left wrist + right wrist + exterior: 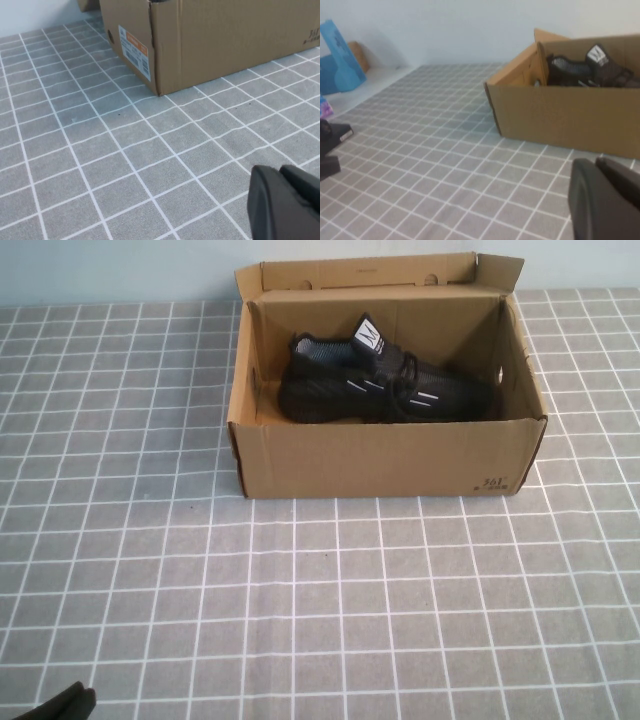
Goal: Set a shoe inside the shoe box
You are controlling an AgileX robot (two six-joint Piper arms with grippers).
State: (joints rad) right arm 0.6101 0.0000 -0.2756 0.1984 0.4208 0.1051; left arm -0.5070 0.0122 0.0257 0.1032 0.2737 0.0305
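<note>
I see the left gripper (pixel 280 172) and right gripper (pixel 597 162) clenched, empty, near the shoe box (pixel 385 455); the shoe (pixel 385 385) lies inside.

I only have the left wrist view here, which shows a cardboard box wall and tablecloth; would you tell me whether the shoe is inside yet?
Observer: Yes, the shoe lies inside the shoe box, toe toward the robot's right.
Operator: Thank you. Is the lid open?
Observer: It is, the flap stands up along the far edge.
Operator: And where is the right gripper?
Observer: The right gripper is shut, empty, above the cloth short of the box; the left gripper is shut too, near the table's front left corner.
</note>
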